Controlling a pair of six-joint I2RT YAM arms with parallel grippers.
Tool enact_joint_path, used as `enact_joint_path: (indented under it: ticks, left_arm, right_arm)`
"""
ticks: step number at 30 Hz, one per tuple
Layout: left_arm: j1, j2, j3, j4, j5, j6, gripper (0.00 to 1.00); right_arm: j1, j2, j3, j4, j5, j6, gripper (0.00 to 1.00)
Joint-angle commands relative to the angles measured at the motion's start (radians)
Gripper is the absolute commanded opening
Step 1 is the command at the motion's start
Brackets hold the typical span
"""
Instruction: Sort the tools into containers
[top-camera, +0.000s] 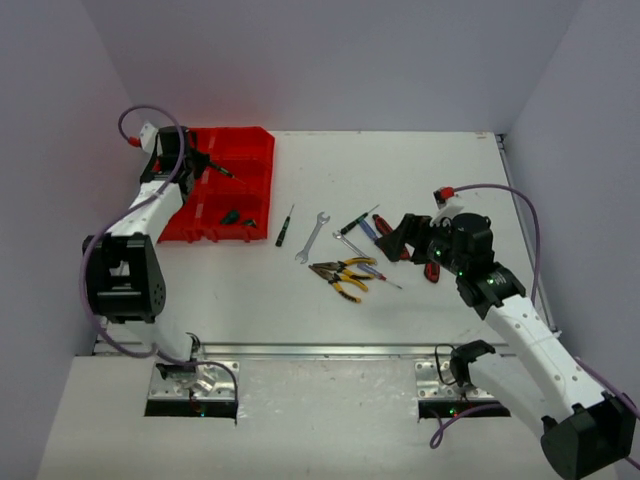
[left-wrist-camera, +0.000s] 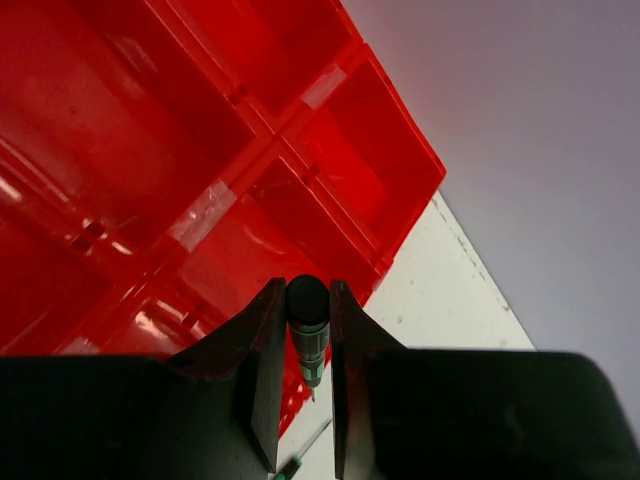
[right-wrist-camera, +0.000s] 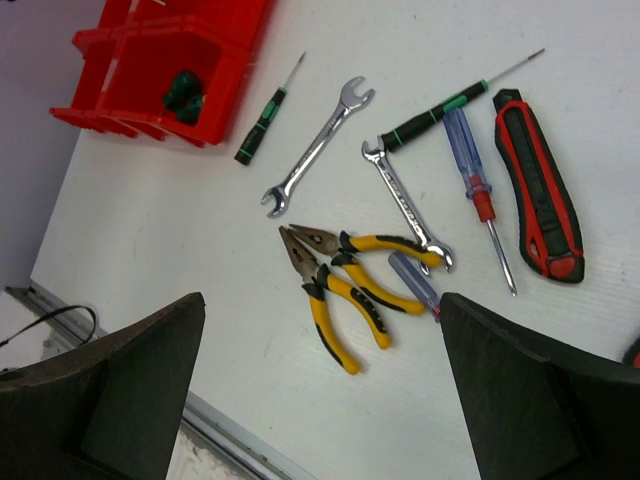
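The left pincer (left-wrist-camera: 307, 300) is clamped on the butt of a dark-handled screwdriver (left-wrist-camera: 308, 322), one jaw on each side of the handle and the thin tip pointing away past the fingers. It hangs over the red tray (left-wrist-camera: 200, 215), above the compartments on the tray's left side. In the top view the held screwdriver (top-camera: 215, 168) slants out from that pincer (top-camera: 190, 160) across the middle of the tray (top-camera: 250, 150). One near compartment of the tray holds two small dark green pieces (right-wrist-camera: 183, 92).

The right pincer (right-wrist-camera: 320, 296) stands wide open with nothing between its jaws, up over the worktop (top-camera: 300, 310) well to the right of the tray. The loose tools lie spread below and ahead of it, all on the tray's right. Two yellow-black pliers (right-wrist-camera: 345, 275) lie side by side, with a short blue handle (right-wrist-camera: 412, 282) touching them. Farther from the tray are a red-black cutter (right-wrist-camera: 538, 185), a blue-red screwdriver (right-wrist-camera: 478, 190) and a long green-black screwdriver (right-wrist-camera: 450, 100). Closer to the tray are two silver wrenches (right-wrist-camera: 318, 148). Just beside the tray's right wall is a small green-black screwdriver (right-wrist-camera: 262, 120).
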Motion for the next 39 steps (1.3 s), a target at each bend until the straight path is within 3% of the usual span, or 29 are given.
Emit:
enact_joint_path:
  ticks: [1,9,10,12,13,14,17,18,19,22,25,28,31,35,39]
  left_arm:
    - [0.014,0.138,0.182,0.026,0.035,-0.036,0.00]
    - [0.013,0.231,0.241,0.051,0.104,-0.083,0.00]
    - [0.012,0.235,0.242,0.046,0.105,-0.089,0.05]
    - [0.013,0.230,0.210,0.064,0.107,-0.097,0.34]
    - [0.013,0.226,0.196,0.073,0.106,-0.097,0.44]
    - [0.014,0.223,0.187,0.074,0.105,-0.096,0.47]
    - [0.014,0.207,0.183,0.059,0.116,-0.091,0.77]
    - [0.014,0.197,0.190,0.052,0.122,-0.087,0.93]
    - [0.014,0.188,0.197,0.046,0.129,-0.083,1.00]
    - [0.006,0.122,0.269,0.005,0.165,-0.034,1.00]
    - [-0.039,0.060,0.357,-0.073,0.186,0.119,1.00]
    - [-0.159,0.036,0.447,-0.234,0.111,0.261,1.00]
    - [-0.325,0.012,0.396,-0.332,0.056,0.410,1.00]
    - [-0.453,0.060,0.291,-0.388,0.083,0.505,0.99]
    - [-0.542,0.173,0.322,-0.462,0.023,0.595,0.91]
  right_arm:
    - [0.001,-0.061,-0.050,-0.041,-0.016,-0.026,0.99]
    - [0.001,-0.078,-0.099,-0.045,-0.033,-0.020,0.99]
    - [0.001,-0.075,-0.100,-0.043,-0.039,-0.020,0.99]
    - [0.001,-0.076,-0.108,-0.044,-0.045,-0.017,0.99]
    - [0.001,-0.080,-0.110,-0.045,-0.046,-0.016,0.99]
    - [0.001,-0.085,-0.111,-0.045,-0.046,-0.016,0.99]
    - [0.000,-0.099,-0.114,-0.048,-0.038,-0.017,0.99]
    - [0.001,-0.101,-0.111,-0.051,-0.038,-0.018,0.99]
    - [0.000,-0.103,-0.108,-0.052,-0.040,-0.018,0.99]
    - [0.001,-0.103,-0.099,-0.058,-0.053,-0.018,0.99]
    - [0.000,-0.080,-0.091,-0.053,-0.061,-0.012,0.99]
    - [0.001,-0.033,-0.082,-0.046,-0.039,0.047,0.99]
    - [0.000,0.012,-0.073,-0.037,-0.023,0.130,0.99]
    - [0.001,0.017,-0.072,-0.037,-0.068,0.124,0.99]
    - [0.001,-0.008,-0.089,-0.037,-0.077,0.123,0.99]
